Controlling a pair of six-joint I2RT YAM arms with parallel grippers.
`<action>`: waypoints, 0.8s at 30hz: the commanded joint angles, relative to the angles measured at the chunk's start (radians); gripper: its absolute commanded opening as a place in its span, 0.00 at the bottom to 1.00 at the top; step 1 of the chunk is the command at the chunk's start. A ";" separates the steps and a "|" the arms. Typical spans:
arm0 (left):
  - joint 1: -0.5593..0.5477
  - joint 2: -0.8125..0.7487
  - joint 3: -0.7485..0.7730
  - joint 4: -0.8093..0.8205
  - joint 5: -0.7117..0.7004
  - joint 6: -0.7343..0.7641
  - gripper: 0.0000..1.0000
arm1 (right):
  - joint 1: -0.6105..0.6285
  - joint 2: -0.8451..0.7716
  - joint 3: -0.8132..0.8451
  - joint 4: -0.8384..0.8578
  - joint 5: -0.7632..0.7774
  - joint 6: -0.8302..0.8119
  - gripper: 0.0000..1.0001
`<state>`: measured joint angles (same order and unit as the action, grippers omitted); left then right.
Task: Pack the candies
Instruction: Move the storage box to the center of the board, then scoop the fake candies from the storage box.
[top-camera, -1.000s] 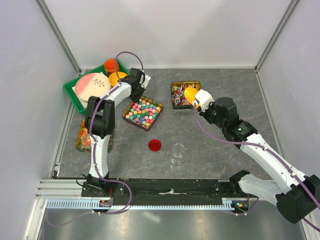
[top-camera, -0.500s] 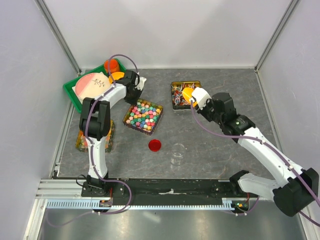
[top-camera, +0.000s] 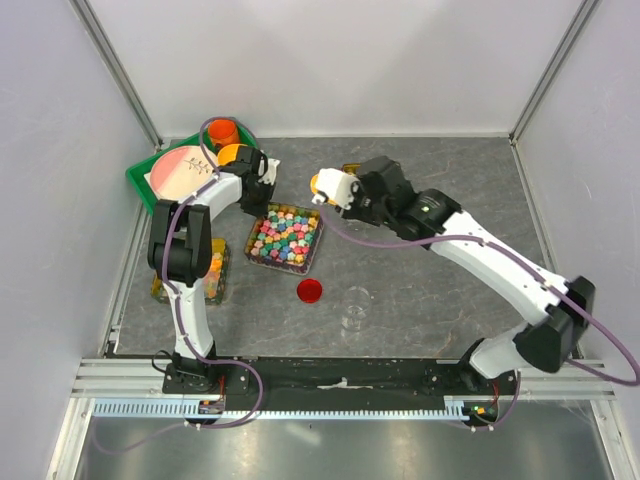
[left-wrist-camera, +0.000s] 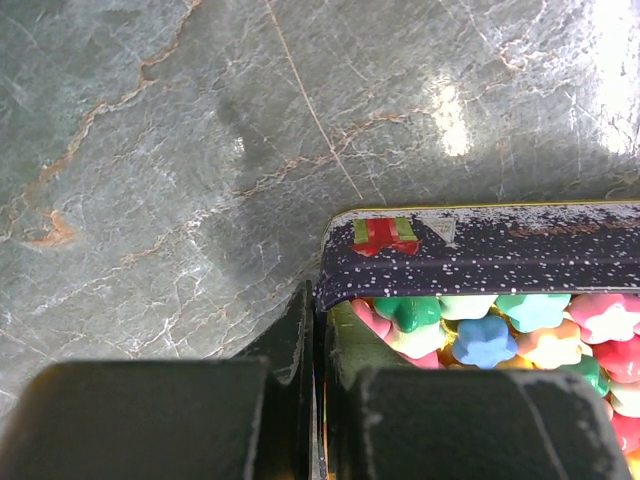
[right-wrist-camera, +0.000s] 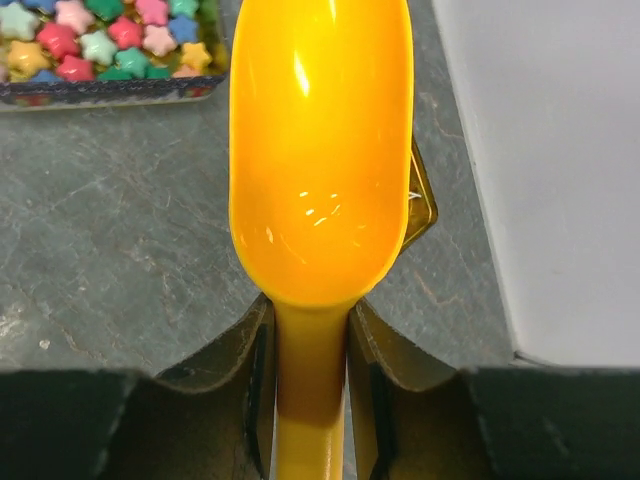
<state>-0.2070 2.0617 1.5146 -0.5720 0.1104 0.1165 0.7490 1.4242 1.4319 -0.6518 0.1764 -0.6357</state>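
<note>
1. My left claw (left-wrist-camera: 318, 340) is closed on the tin (left-wrist-camera: 480, 245). It pinches the wall at the far left corner, and in the wrist view the thin wall runs up between the two fingers.
2. The candies (top-camera: 287, 238) lie in that tin: small stars in pink, yellow, green, blue and white, lying below the rim. The tin sits flat on the table (top-camera: 420, 300), left of centre, just right of the left arm.
3. My right claw (right-wrist-camera: 310, 350) grips the scoop (right-wrist-camera: 320, 150) by its handle, one finger on either side. The glossy orange-yellow bowl points away from the wrist and is empty.
4. From above, the scoop hangs just beyond the tin's far right corner, beside the tin and not over the candies. In the right wrist view the tin shows at the top left, apart from the bowl. The scoop does not touch the table.
5. In that same view, a corner of another tin (right-wrist-camera: 422, 205) peeks out from under the scoop's right side. Its contents are hidden there.
6. A clear jar (top-camera: 355, 306) stands upright on the near side of the tin. The red lid (top-camera: 310, 291) lies off it, just to its left and not touching it.
7. A green tray (top-camera: 140, 185) in the far left corner holds a pink plate (top-camera: 178, 170) and an orange cup (top-camera: 222, 130).
</note>
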 joint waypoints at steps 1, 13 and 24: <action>0.004 -0.069 0.016 0.044 0.065 -0.107 0.02 | 0.058 0.131 0.177 -0.129 0.147 -0.080 0.00; 0.004 -0.179 -0.074 0.116 -0.107 -0.259 0.01 | 0.194 0.550 0.547 -0.275 0.432 -0.271 0.00; 0.008 -0.219 -0.166 0.204 -0.058 -0.284 0.02 | 0.240 0.699 0.665 -0.347 0.584 -0.395 0.00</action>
<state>-0.2039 1.8954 1.3521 -0.4572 -0.0212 -0.0944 0.9604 2.1040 2.0403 -0.9657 0.6506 -0.9771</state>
